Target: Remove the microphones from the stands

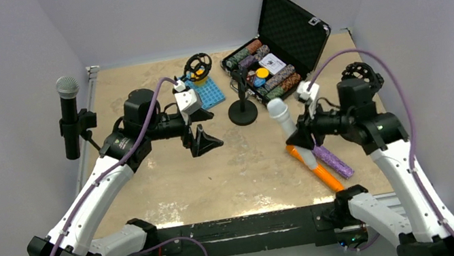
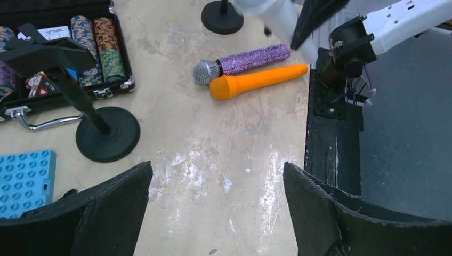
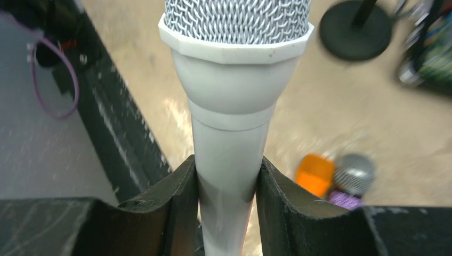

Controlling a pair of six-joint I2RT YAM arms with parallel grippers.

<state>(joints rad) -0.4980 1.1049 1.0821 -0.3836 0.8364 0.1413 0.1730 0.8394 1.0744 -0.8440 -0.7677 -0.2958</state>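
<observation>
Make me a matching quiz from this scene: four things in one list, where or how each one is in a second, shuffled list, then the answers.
Things
1. white microphone
2. orange microphone
3. black microphone
4. left pincer

Place or state
A. upright in a clip by the left edge of the table
B. open, holding nothing
C. gripped by the right pincer
D. lying flat beside the purple microphone

Pairs: 1-C, 2-D, 3-A, 4-B
</observation>
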